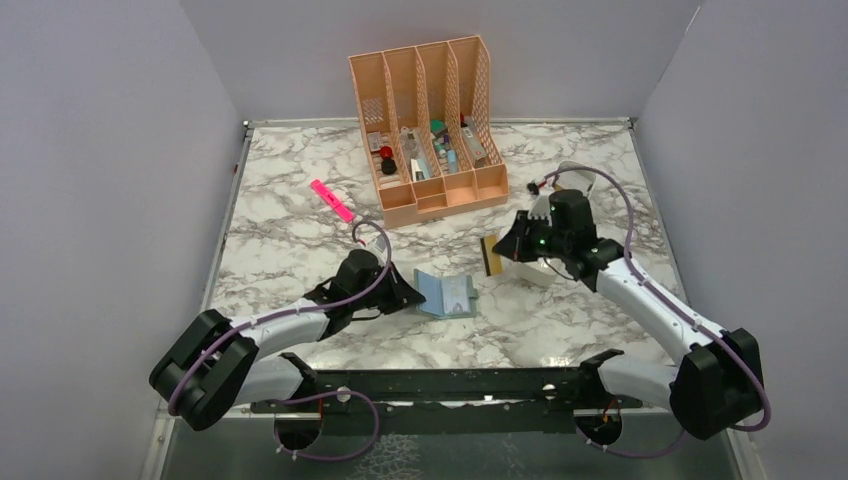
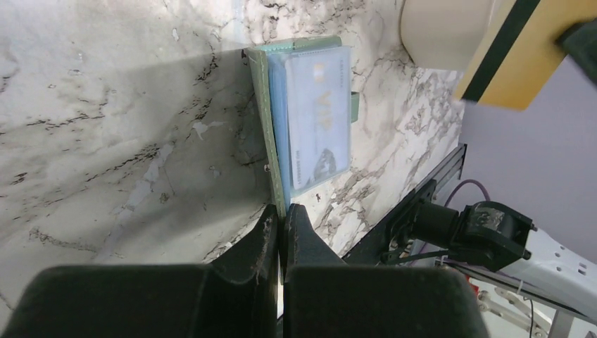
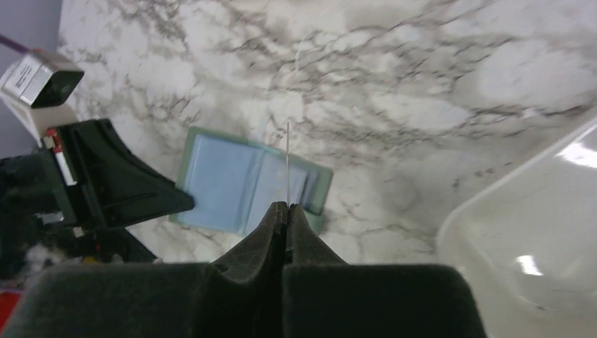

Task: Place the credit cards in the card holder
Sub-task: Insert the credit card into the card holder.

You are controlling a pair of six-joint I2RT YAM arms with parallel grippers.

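l gripper (image 2: 284, 211) clamped, low; r gripper (image 3: 287, 207) pinched, prob. raised.

The light is even and fairly bright, coming from overhead. In the top view the marble table (image 1: 300, 200) is evenly lit, shadows are faint and soft-edged, and the peach organizer (image 1: 430, 130) looks sharp. In the left wrist view a broad grey shadow lies across the marble left of the card holder (image 2: 310, 105), whose clear pocket gives a pale sheen. The gold card (image 2: 535, 63) in the top corner is soft and out of focus. In the right wrist view the white tray (image 3: 493, 232) shows 2 bright glare spots, and the right gripper (image 3: 286, 208) looms dark and blurred up close.
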